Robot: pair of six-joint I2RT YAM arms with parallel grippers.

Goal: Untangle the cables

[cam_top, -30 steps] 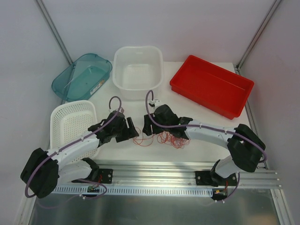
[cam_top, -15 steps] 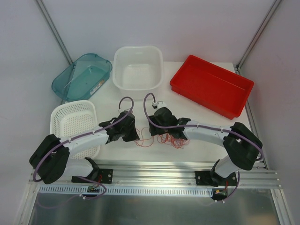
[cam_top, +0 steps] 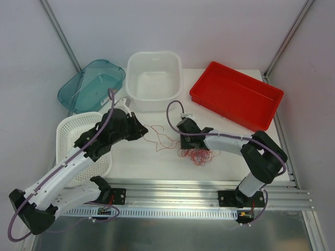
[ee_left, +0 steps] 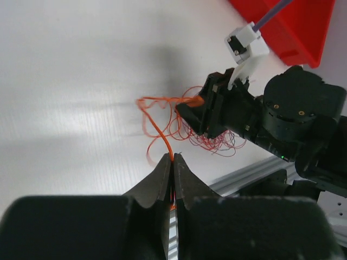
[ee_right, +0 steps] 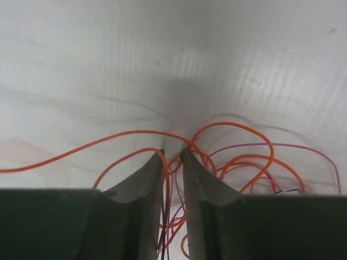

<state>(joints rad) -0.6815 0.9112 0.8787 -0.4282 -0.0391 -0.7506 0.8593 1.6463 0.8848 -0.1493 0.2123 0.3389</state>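
The cables (cam_top: 198,155) are thin, mostly red-orange wires bunched in a small tangle on the white table, with looser loops (cam_top: 162,140) trailing to the left. My left gripper (cam_top: 145,132) is shut on one orange strand (ee_left: 157,132), which runs from its fingertips (ee_left: 173,157) to the tangle. My right gripper (cam_top: 185,141) points down at the tangle's left edge. In the right wrist view its jaws (ee_right: 173,153) stand a narrow gap apart, with several orange and pink wires (ee_right: 238,146) running through and around the gap.
A white mesh basket (cam_top: 78,136) lies under the left arm. At the back stand a teal bin (cam_top: 91,83), a white tub (cam_top: 154,73) and a red tray (cam_top: 235,97). An aluminium rail (cam_top: 178,191) borders the near edge.
My left gripper shut on an orange strand and lifted, stretching loops out of the tangle. My right gripper settled at the tangle and its jaws narrowed.
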